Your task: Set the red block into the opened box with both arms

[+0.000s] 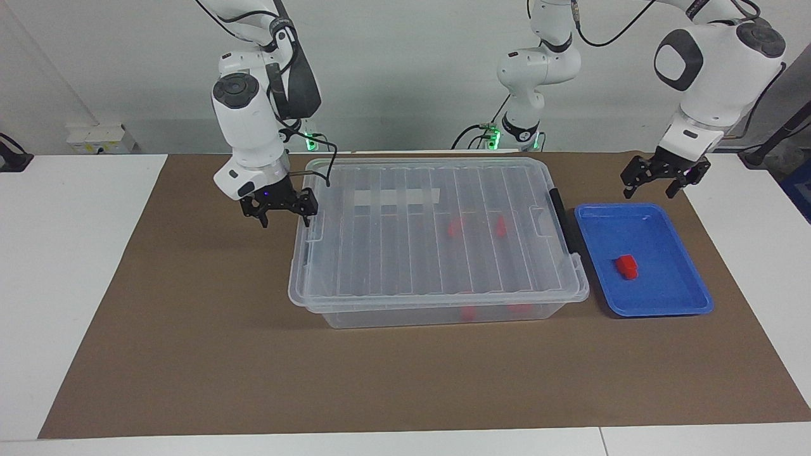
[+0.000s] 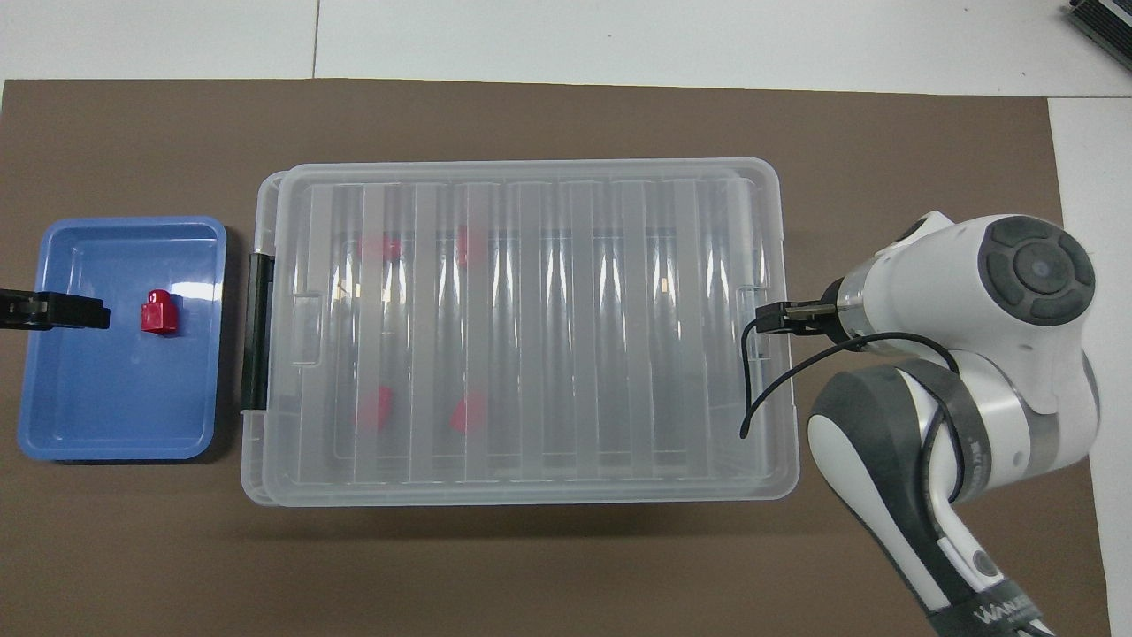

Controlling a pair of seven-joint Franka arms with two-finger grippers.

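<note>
The right hand (image 1: pixel 284 212) hangs with its fingers spread and empty at the end of the box (image 1: pixel 437 253) toward the right arm's end of the counter (image 1: pixel 190 354), one fingertip right at the lid's rim; whether it touches the rim cannot be told. The box is a large clear plastic bin whose ribbed see-through lid (image 2: pixel 522 327) sits slightly askew on the body, overhanging at that end, with a white strip nearer this hand and a black latch (image 2: pixel 256 332) at the end away from it. The left hand (image 1: pixel 662 180) is also spread and holding nothing, raised over the shallow blue tray (image 1: pixel 671 304), a smooth glossy rectangle with rounded corners. The red block (image 1: pixel 627 266), small with a stepped top, lies in the tray, well apart from that hand. The facing view shows both hands whole and two red shapes (image 1: pixel 456 228) blurred through the lid. The overhead view shows only a dark tip of the left hand (image 2: pixel 53 311) at the picture's edge over the tray, and four red patches under the lid, some perhaps reflections.
</note>
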